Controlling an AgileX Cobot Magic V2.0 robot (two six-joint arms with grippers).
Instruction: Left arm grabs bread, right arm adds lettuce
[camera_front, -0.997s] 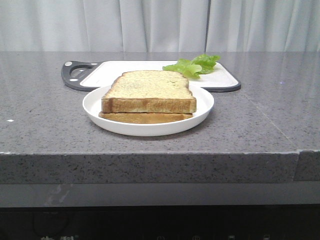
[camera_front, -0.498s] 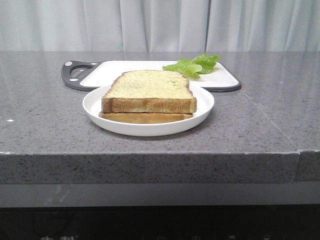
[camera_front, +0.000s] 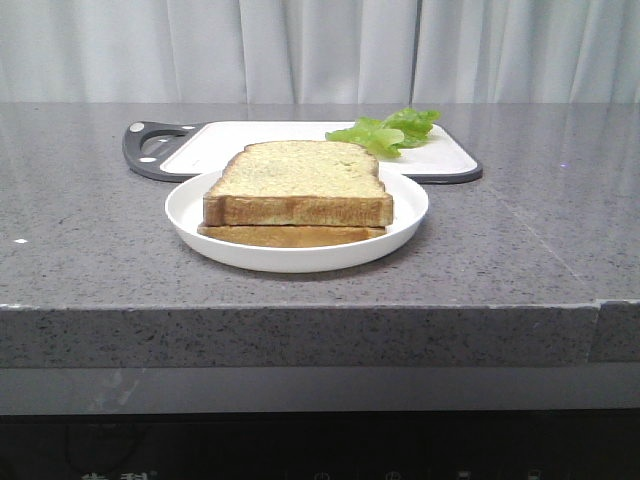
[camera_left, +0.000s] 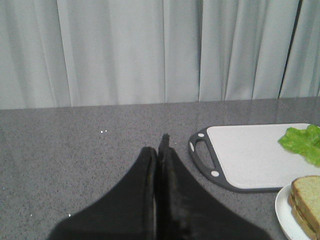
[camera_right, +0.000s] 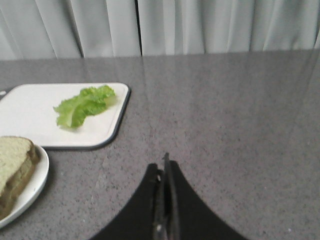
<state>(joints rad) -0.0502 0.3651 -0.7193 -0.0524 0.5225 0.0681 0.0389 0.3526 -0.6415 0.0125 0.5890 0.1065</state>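
The bread (camera_front: 297, 180), a thick toast slice, lies on top of a thinner slice (camera_front: 290, 236) in a white plate (camera_front: 400, 225) at the table's middle. Behind it the lettuce (camera_front: 388, 130) rests on a white cutting board (camera_front: 270, 135). No arm shows in the front view. In the left wrist view my left gripper (camera_left: 159, 150) is shut and empty over bare counter, with the board (camera_left: 250, 155), lettuce (camera_left: 302, 142) and bread (camera_left: 307, 195) off to one side. My right gripper (camera_right: 164, 167) is also shut and empty, apart from the lettuce (camera_right: 82, 105) and bread (camera_right: 15, 160).
The cutting board has a dark grey rim and a handle (camera_front: 150, 148) at its left end. The grey stone counter ends in a front edge (camera_front: 300, 310) close to the plate. Pale curtains hang behind the table.
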